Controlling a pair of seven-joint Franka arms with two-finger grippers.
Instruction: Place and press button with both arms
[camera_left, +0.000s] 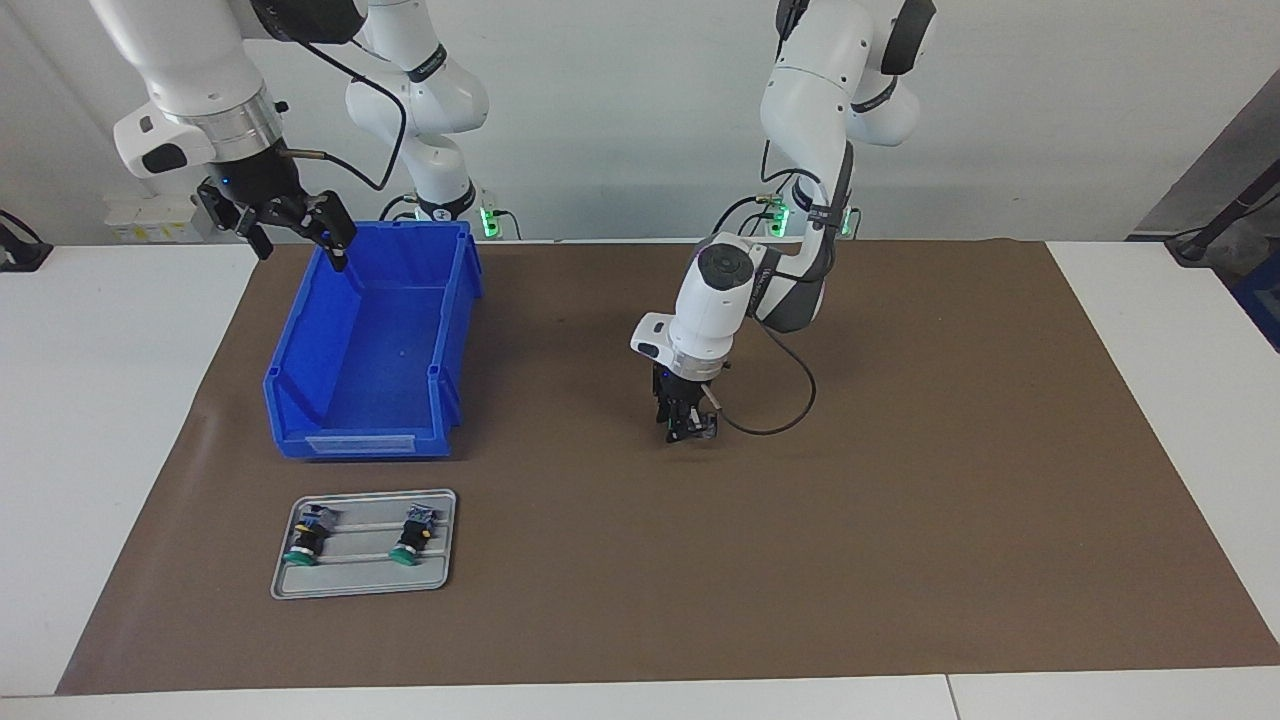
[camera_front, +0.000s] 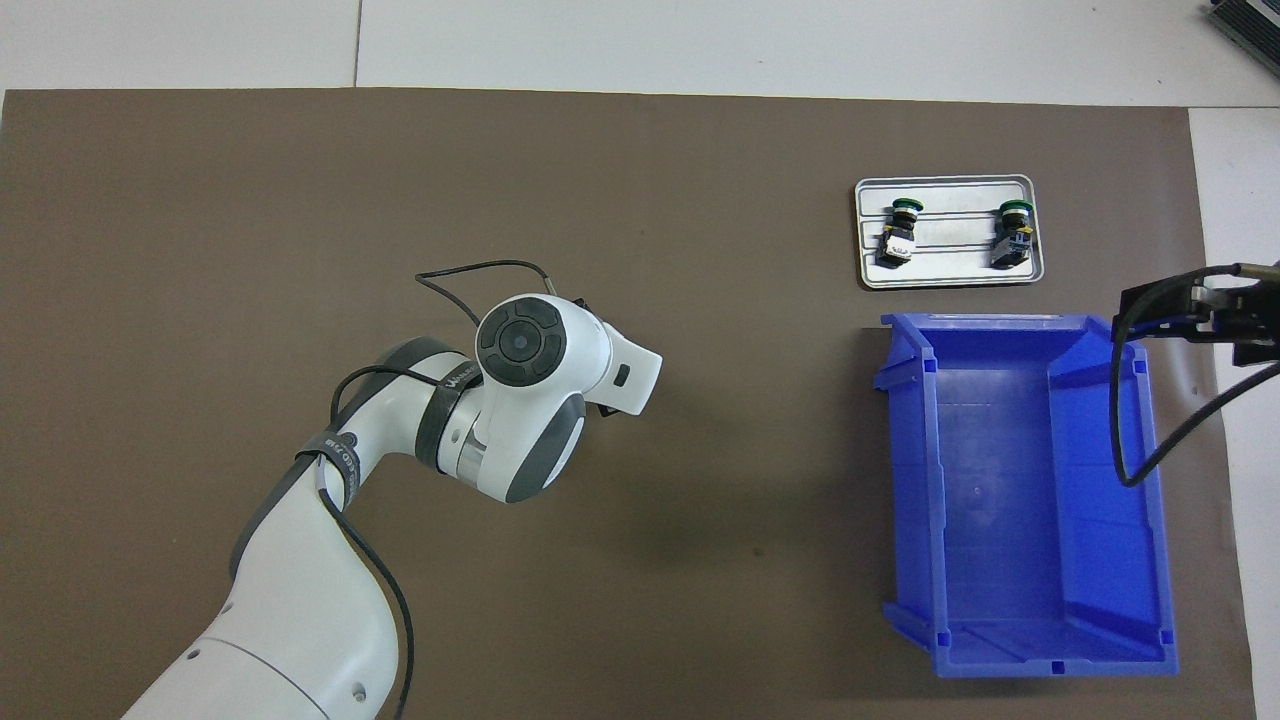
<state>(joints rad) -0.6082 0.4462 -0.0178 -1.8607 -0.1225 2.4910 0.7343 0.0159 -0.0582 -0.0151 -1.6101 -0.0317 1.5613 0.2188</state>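
While the left arm's black two-finger gripper (camera_left: 690, 432) points straight down at the middle of the brown paper mat (camera_left: 900, 500), touching or nearly touching it, we cannot tell what its narrowed fingers hold. The right arm's black gripper (camera_left: 300, 238) hangs wide open over the deep blue plastic bin (camera_left: 375, 345), at the rim at about eleven o'clock. Two green-capped black push-buttons (camera_left: 307, 540) (camera_left: 413, 537) lie on the grey metal tray (camera_left: 365, 582), at six o'clock from the bin.

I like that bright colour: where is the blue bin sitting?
The blue bin sits on the brown mat toward the right arm's end, just nearer the robots than the grey tray of buttons.
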